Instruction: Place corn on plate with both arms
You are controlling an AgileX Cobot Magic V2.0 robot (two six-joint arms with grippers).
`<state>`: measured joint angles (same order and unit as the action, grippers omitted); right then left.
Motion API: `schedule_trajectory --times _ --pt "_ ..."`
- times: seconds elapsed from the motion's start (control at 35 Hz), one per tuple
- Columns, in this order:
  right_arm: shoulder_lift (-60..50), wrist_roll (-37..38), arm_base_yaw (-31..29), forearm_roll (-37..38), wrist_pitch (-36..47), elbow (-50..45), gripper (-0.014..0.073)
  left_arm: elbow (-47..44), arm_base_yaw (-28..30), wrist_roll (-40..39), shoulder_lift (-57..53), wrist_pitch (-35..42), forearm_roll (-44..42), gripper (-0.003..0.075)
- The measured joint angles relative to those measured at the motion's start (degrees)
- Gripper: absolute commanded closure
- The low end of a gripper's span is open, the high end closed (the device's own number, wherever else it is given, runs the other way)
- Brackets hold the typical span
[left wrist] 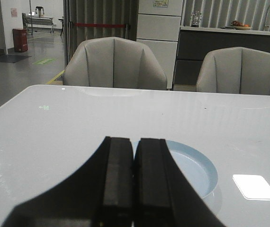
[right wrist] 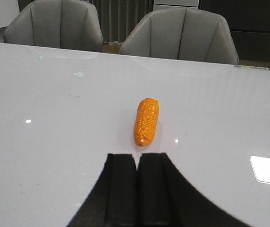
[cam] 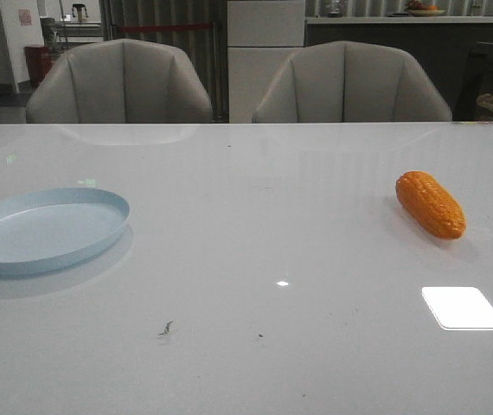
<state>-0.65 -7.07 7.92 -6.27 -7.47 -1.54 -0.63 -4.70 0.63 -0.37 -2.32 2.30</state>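
Note:
The orange corn (cam: 431, 204) lies on the white table at the right, apart from everything. It also shows in the right wrist view (right wrist: 146, 121), just beyond my right gripper (right wrist: 137, 156), which is shut and empty. The pale blue plate (cam: 43, 230) sits empty at the left edge of the front view. In the left wrist view the plate (left wrist: 194, 168) lies partly hidden behind my left gripper (left wrist: 134, 140), which is shut and empty. Neither gripper shows in the front view.
Two grey chairs (cam: 121, 82) (cam: 350, 84) stand behind the table's far edge. A bright light reflection (cam: 461, 307) lies on the table (cam: 255, 216) at the front right. Small dark specks (cam: 167, 328) lie near the front middle.

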Motion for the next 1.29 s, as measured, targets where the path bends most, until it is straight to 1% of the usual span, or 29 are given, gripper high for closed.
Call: schedule_trajectory --times 1.29 --pt "0.0 0.0 -0.11 0.0 0.67 0.0 0.0543 0.0 0.0 0.0 0.0 0.13 0.0 0.0627"
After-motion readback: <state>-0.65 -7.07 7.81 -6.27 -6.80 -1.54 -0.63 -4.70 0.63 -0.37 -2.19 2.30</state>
